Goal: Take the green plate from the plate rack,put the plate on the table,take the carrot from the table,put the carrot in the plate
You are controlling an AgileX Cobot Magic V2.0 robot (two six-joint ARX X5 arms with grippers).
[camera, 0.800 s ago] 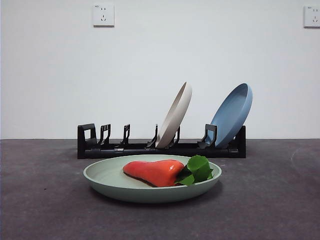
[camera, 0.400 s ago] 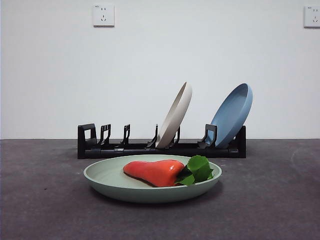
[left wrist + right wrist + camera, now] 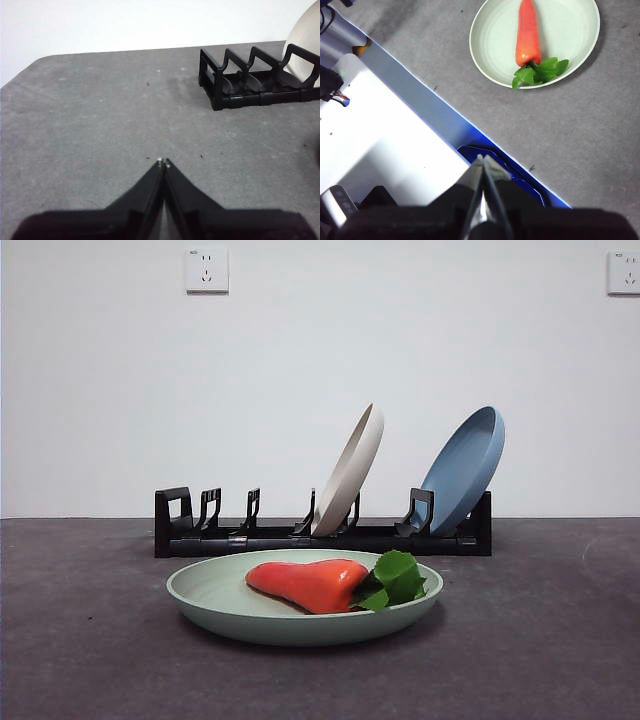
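The green plate (image 3: 215, 592) lies flat on the table (image 3: 90, 640) in front of the plate rack (image 3: 270, 536). The carrot (image 3: 305, 583) rests inside it, orange body to the left and green leaves to the right. The right wrist view shows the same plate (image 3: 570, 30) with the carrot (image 3: 528, 32) in it, well away from my right gripper (image 3: 482, 161), which is shut and empty near the table's edge. My left gripper (image 3: 163, 162) is shut and empty over bare table, short of the rack's empty end (image 3: 235, 82). Neither arm shows in the front view.
A cream-white plate (image 3: 350, 472) and a dusty-blue plate (image 3: 465, 468) lean in the rack's middle and right slots. The table's edge and a white base (image 3: 385, 135) lie under the right gripper. Two wall sockets (image 3: 206, 270) sit on the back wall.
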